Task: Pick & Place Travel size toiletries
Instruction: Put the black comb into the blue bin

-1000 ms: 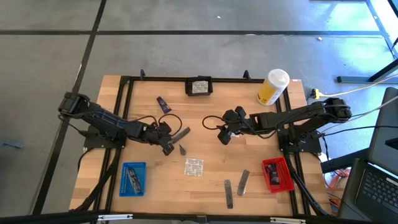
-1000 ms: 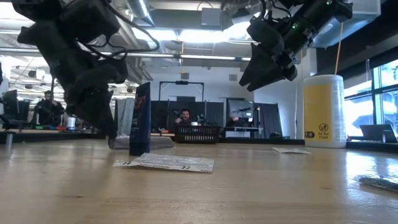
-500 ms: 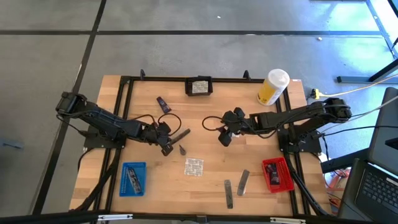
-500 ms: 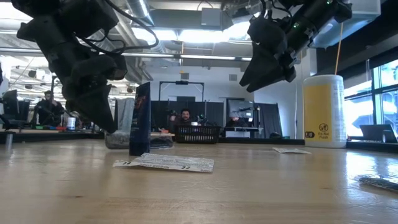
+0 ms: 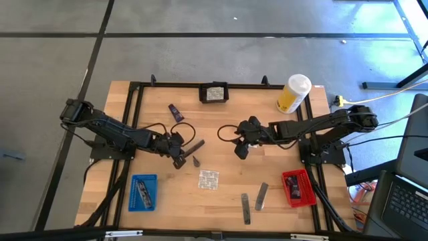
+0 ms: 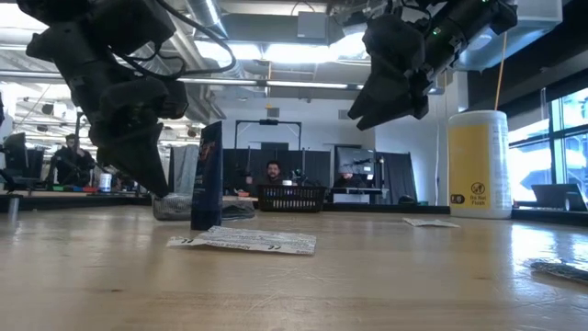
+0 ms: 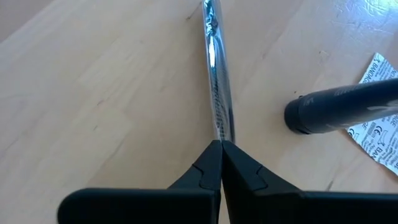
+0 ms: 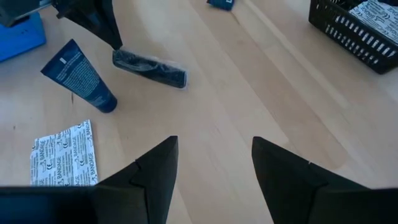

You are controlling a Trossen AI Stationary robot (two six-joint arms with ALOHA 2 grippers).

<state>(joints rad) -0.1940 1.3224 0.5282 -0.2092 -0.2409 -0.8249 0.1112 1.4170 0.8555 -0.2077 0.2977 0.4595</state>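
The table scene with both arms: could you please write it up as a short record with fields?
left hand: shut on a slim grey stick, low over the table's middle-left
right hand: open, empty, raised above the table's centre
standing tube: upright beside the left hand
bandage sachet: flat on the wood, near the front centre
loose sticks: two lying at front right
black basket: at the back edge, holding a sachet
blue tray: front left
red tray: front right
yellow container: back right
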